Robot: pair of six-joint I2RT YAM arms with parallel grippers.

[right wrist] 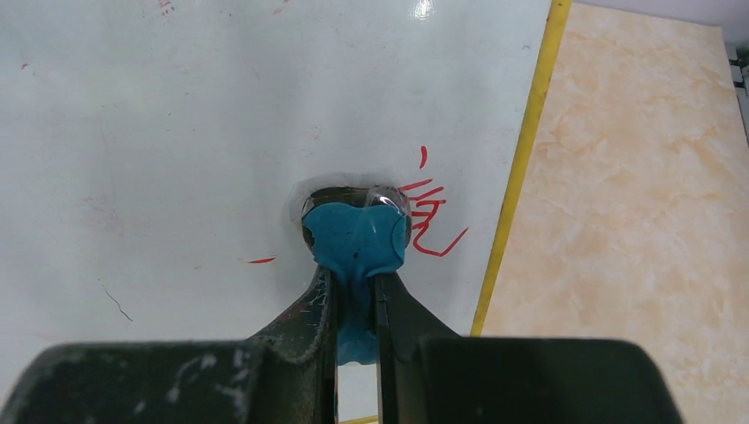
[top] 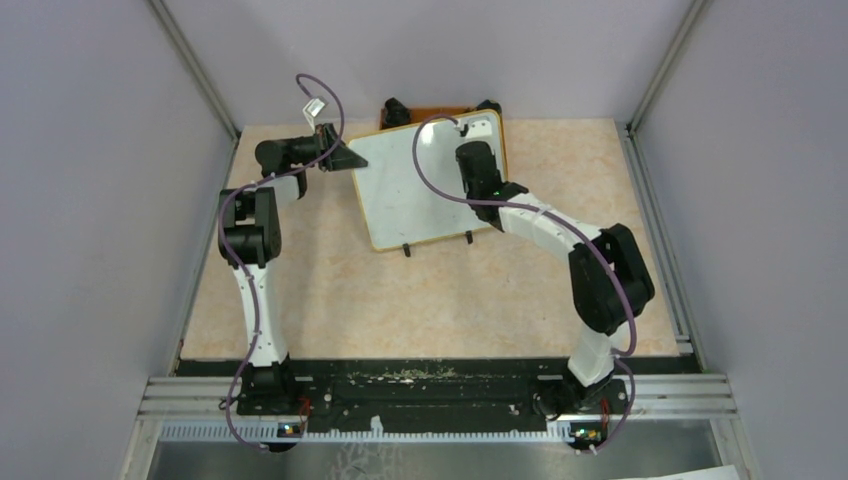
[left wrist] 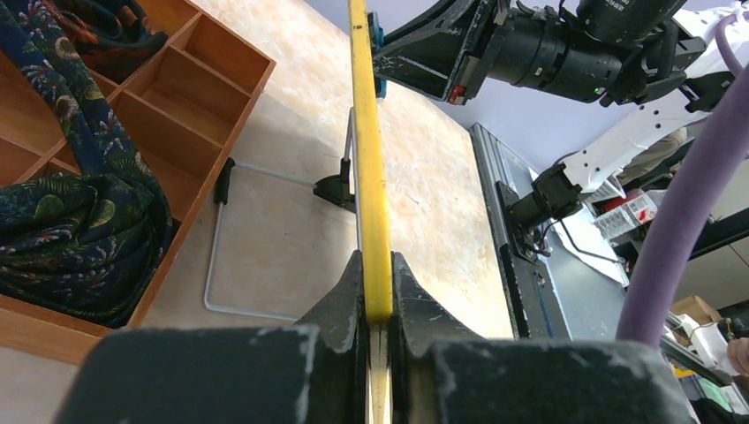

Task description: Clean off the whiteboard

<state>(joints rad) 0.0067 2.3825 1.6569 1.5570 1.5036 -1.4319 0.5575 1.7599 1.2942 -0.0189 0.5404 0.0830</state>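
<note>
Mid-wipe, I judge: my left claw [left wrist: 377, 305] clamps the whiteboard [left wrist: 371, 177] by its edge, my right claw [right wrist: 356, 296] grips the blue eraser [right wrist: 355, 237] against it; next I'd sweep toward the red strokes [right wrist: 433, 216] at three o'clock.

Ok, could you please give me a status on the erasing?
Left end effector shut on board edge. Right end effector shut on blue eraser, against board. Red marks left beside it. Nothing seen in the way.

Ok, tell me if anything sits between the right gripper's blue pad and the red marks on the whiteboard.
Nothing visible does. The right gripper is shut on the blue pad, and the red marks lie just beside it on bare whiteboard.
</note>
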